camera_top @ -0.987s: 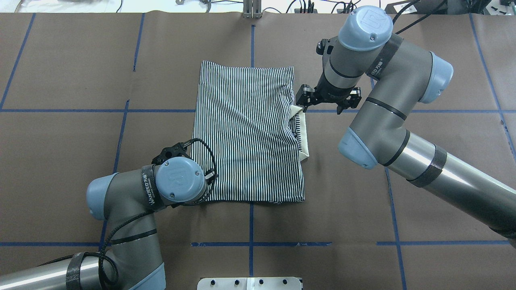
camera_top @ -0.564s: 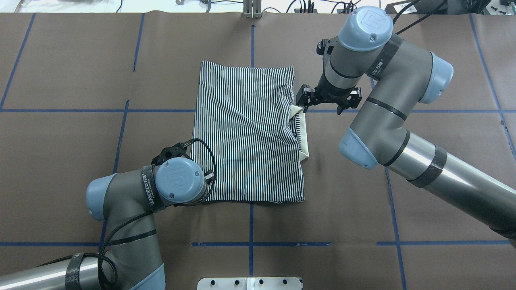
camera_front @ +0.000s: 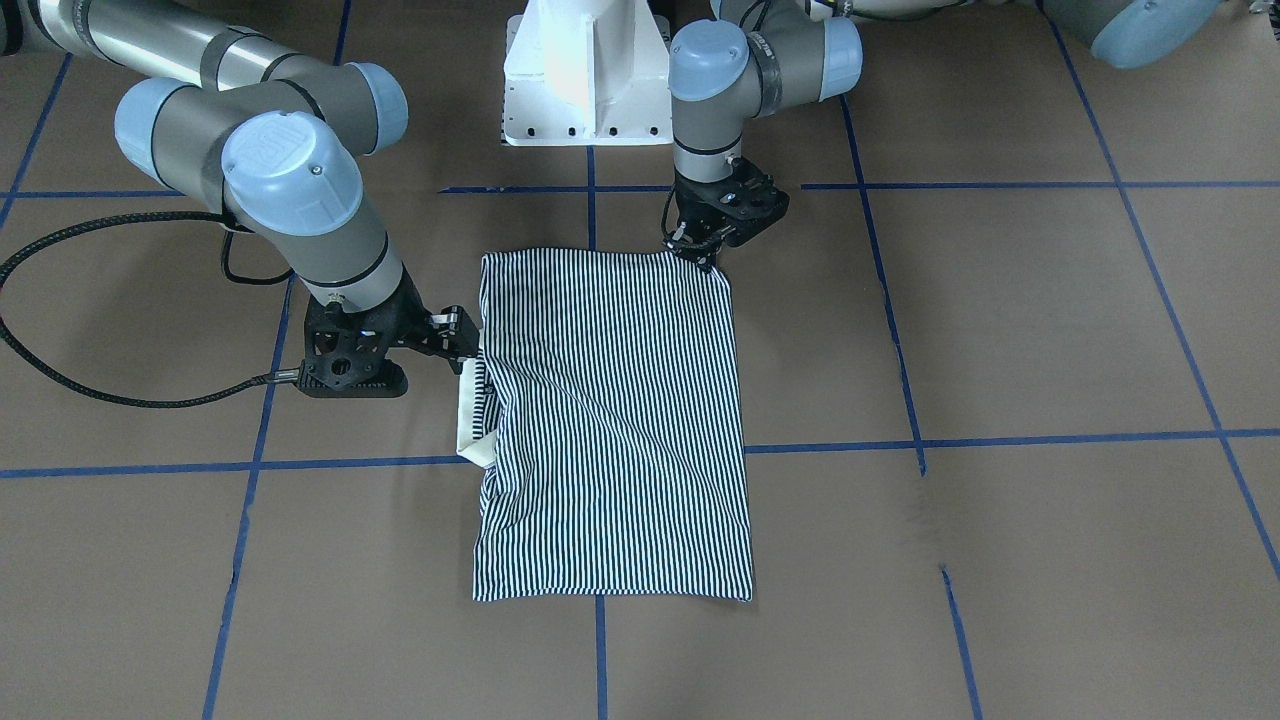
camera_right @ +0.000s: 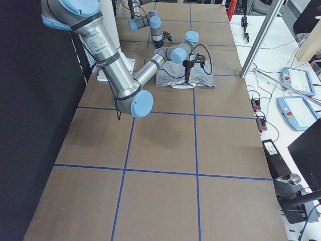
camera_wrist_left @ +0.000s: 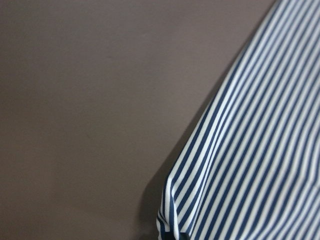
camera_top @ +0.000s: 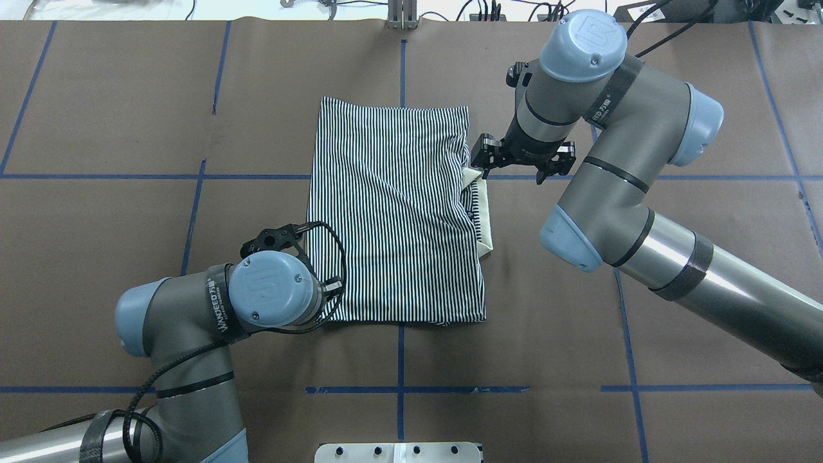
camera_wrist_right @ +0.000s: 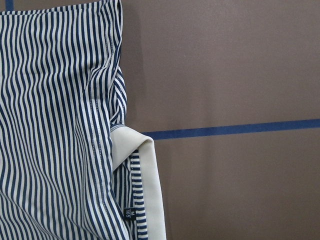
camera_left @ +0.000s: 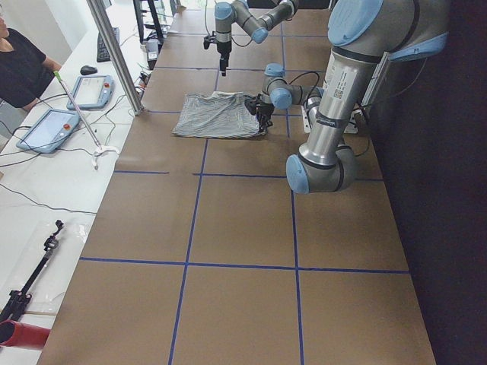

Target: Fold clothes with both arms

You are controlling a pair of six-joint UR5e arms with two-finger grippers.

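The striped shirt (camera_top: 392, 212) lies folded into a tall rectangle on the brown table, its cream collar (camera_top: 485, 218) sticking out of its right edge. My left gripper (camera_front: 703, 255) is at the shirt's near-left corner; in the left wrist view that corner (camera_wrist_left: 172, 220) stands pinched up off the table. From overhead the left wrist (camera_top: 270, 289) hides the fingers. My right gripper (camera_front: 462, 340) sits at the collar's far tip (camera_wrist_right: 137, 142). Its fingers show in no wrist view, but it is open.
The white pedestal base (camera_front: 585, 70) stands at the robot's edge of the table. Blue tape lines (camera_top: 400, 64) cross the brown cover. In the left side view a person (camera_left: 19, 61) is beside a bench with tablets (camera_left: 46, 129) and a metal post (camera_left: 114, 53).
My left gripper has closed on and slightly raised the shirt's near-left corner. The right arm and the rest of the shirt have barely moved.
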